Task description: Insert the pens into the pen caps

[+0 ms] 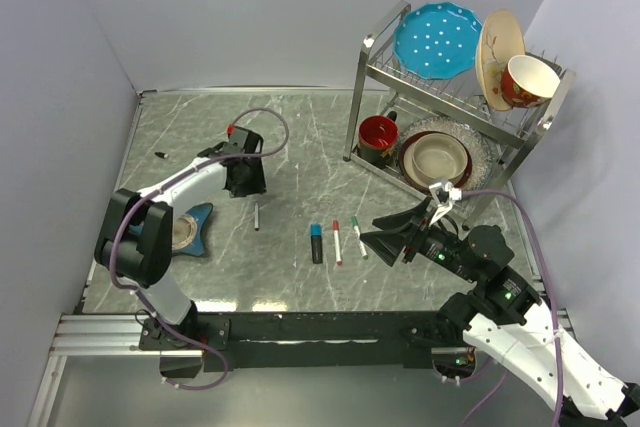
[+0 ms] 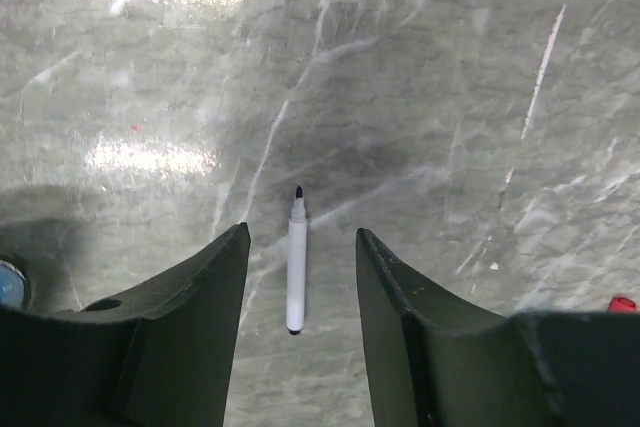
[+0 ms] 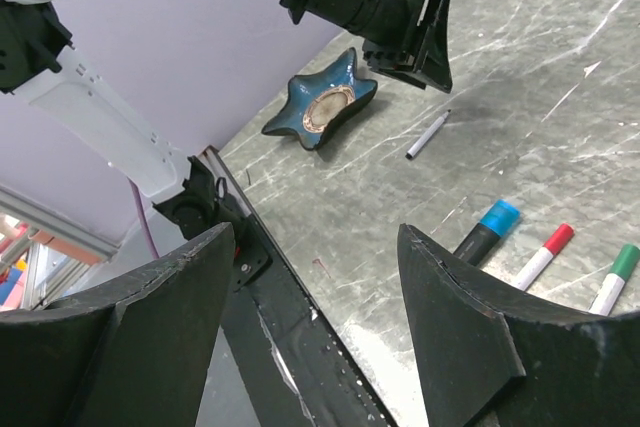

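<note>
- Tiny dark object [image 1: 160, 154] far left on desk [image 1: 300, 137]: too small to identify.
- Left tool [image 2: 301, 235] angled down over black-tipped pen [image 2: 296, 277], jaws apart, empty.
- Right tool [image 3: 315, 237] raised, wide, empty.

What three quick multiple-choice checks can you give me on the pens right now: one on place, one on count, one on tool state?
1. The black-tipped pen lies: A. on the table between the fingers of the left tool; B. touching the capped pens; C. in the right tool.
2. Pens wearing caps: A. one; B. three; C. four.
3. The left tool is: A. open; B. shut on the pen; C. out of view.
1 A: the left wrist view shows it there, and the right tool is empty.
2 B: the capped pens show a blue cap, red cap and green cap.
3 A: gaps show either side of the pen.
</note>
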`<action>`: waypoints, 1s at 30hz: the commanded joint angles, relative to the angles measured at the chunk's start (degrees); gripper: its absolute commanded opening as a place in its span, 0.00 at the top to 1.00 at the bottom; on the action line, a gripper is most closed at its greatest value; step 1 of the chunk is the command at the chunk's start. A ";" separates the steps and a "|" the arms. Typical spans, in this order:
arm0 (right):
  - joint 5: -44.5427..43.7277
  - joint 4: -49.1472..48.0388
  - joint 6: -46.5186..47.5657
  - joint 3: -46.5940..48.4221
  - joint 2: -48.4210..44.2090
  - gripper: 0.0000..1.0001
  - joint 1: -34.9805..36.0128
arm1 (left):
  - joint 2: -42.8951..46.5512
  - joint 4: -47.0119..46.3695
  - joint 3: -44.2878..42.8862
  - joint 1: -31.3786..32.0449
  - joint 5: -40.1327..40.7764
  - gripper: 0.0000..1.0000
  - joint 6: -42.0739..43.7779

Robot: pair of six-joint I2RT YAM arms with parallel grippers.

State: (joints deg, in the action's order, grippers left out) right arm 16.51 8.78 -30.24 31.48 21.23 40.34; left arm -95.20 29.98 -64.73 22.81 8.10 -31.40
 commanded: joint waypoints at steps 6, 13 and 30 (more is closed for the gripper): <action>-0.52 -0.60 -0.70 1.30 -0.40 0.27 0.00 | -4.99 1.13 -1.89 -0.48 -1.94 0.52 2.92; -1.92 -0.25 -0.70 0.77 -0.93 0.28 -0.08 | -5.78 -1.32 0.66 -0.66 -3.53 0.59 3.01; -2.19 -2.53 -2.54 0.25 2.57 0.29 -0.08 | -4.57 -5.44 4.87 -0.66 -7.47 0.99 0.90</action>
State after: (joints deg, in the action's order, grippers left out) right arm 14.46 9.78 -31.75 31.48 21.10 40.34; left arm -102.52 28.36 -63.75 21.91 5.52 -29.39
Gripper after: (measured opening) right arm 0.709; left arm 0.031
